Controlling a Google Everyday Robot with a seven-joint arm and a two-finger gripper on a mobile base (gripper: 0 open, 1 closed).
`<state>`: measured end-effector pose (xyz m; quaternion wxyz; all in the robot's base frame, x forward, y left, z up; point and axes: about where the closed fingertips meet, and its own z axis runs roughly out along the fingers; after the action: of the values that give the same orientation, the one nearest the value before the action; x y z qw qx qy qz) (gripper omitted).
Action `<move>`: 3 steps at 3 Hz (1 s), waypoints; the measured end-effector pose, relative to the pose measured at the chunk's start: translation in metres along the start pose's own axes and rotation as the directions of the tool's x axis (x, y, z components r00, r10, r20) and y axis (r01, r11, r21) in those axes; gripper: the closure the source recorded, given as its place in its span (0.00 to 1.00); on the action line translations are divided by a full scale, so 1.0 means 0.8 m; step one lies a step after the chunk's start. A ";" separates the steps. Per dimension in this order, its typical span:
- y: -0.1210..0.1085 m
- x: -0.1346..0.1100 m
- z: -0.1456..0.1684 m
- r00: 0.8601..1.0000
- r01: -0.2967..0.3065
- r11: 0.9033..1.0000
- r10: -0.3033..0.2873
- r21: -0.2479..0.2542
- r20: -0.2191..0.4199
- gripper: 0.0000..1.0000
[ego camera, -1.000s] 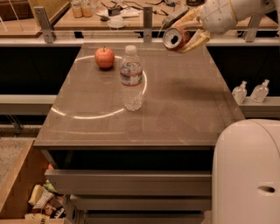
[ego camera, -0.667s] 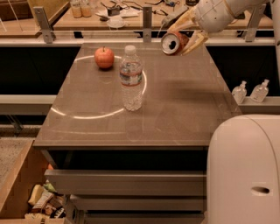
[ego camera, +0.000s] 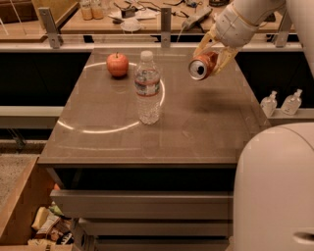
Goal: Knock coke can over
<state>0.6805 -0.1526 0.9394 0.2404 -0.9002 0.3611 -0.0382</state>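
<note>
The coke can (ego camera: 202, 66) is orange-red with a silver top. It is tilted on its side in the air above the far right part of the brown table (ego camera: 196, 132), with its top facing the camera. My gripper (ego camera: 212, 58) is shut on the can, with tan fingers (ego camera: 225, 59) on either side of it. The white arm reaches in from the top right. The can's shadow lies on the table below it.
A clear water bottle (ego camera: 147, 88) stands upright mid-table. A red apple (ego camera: 117, 64) sits at the far left. Two small white bottles (ego camera: 280, 102) stand on a ledge to the right. My white body (ego camera: 274, 191) fills the lower right. A cluttered desk (ego camera: 132, 14) lies behind.
The gripper has carried the tilted can lower and nearer to the camera, slightly right. The bottle and apple have not moved.
</note>
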 end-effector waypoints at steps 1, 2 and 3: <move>0.018 -0.001 0.015 1.000 0.008 0.999 -0.009 -0.043 -0.022 1.00; 0.030 -0.014 0.030 0.998 0.000 0.998 -0.003 -0.055 -0.058 1.00; 0.044 -0.031 0.049 0.997 -0.013 0.997 0.008 -0.071 -0.077 0.85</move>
<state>0.6496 -0.1416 0.8913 0.1942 -0.9042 0.3758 -0.0585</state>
